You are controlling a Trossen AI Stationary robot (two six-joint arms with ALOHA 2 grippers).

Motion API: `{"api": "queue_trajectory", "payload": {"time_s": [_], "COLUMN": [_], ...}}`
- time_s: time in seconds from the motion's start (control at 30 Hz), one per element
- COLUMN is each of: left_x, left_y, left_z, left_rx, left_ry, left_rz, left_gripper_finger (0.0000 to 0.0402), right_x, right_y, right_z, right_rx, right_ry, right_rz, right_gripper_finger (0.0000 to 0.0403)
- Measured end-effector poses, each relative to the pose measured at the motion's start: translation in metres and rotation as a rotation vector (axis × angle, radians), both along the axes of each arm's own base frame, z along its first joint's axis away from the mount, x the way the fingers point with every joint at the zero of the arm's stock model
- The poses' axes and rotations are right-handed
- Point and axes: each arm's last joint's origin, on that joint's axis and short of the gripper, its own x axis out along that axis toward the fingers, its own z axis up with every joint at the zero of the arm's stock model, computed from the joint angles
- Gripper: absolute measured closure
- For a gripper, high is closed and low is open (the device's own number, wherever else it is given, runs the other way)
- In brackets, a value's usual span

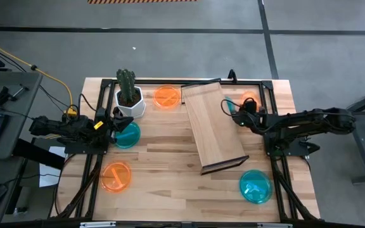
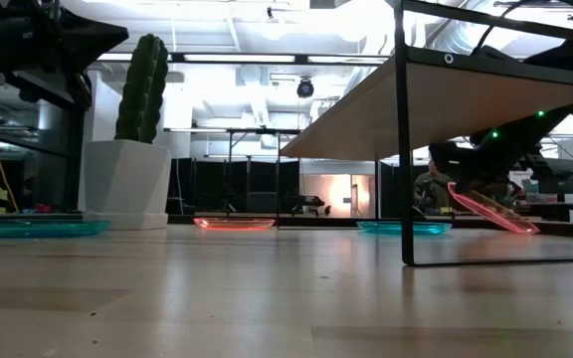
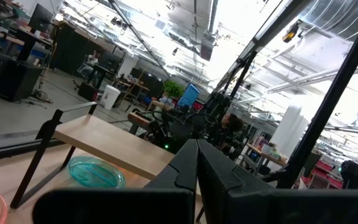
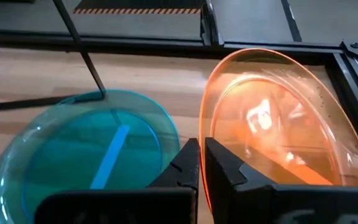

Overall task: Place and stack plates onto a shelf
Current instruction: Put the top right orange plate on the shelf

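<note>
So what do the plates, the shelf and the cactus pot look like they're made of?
The plates, like the orange plate and the teal plate, look like glossy translucent plastic: the table grain shows through and light glints off them. The shelf seems a light wood plank with visible grain on a thin dark frame, probably metal. The cactus pot is matte white, ceramic or plastic; unclear which.

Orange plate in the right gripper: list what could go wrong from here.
1. The orange plate hangs steeply tilted, apparently pinched only at its rim by the right gripper; it could slip or swing.
2. It sits below the shelf top, so lifting it could knock the plank edge or the frame leg.
3. A teal plate lies close beside it and could get nudged.
The left gripper waits shut near the cactus pot.
</note>
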Motion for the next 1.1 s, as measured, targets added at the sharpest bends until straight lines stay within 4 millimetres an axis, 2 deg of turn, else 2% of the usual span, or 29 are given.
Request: {"api": "queue_trajectory", "payload": {"time_s": [0.6, 0.9, 1.1], "left_x": [0.000, 0.000, 0.000], "left_y": [0.000, 0.000, 0.000], "left_z": [0.000, 0.000, 0.000], "left_rx": [0.000, 0.000, 0.000], "left_ry": [0.001, 0.001, 0.001], "left_rz": [0.000, 0.000, 0.000], "left_gripper_finger": [0.0401, 0.0401, 0.0401], "right_x": [-0.010, -0.012, -0.018], "right_y": [0.002, 0.002, -0.016], "right_z": [0.031, 0.034, 0.031], "right_rx": [-0.104, -0.109, -0.036], "right_ry": [-0.118, -0.134, -0.157], "right_rz": [0.015, 0.014, -0.034], "right_gripper_finger": [0.0403, 0.0403, 0.0403]}}
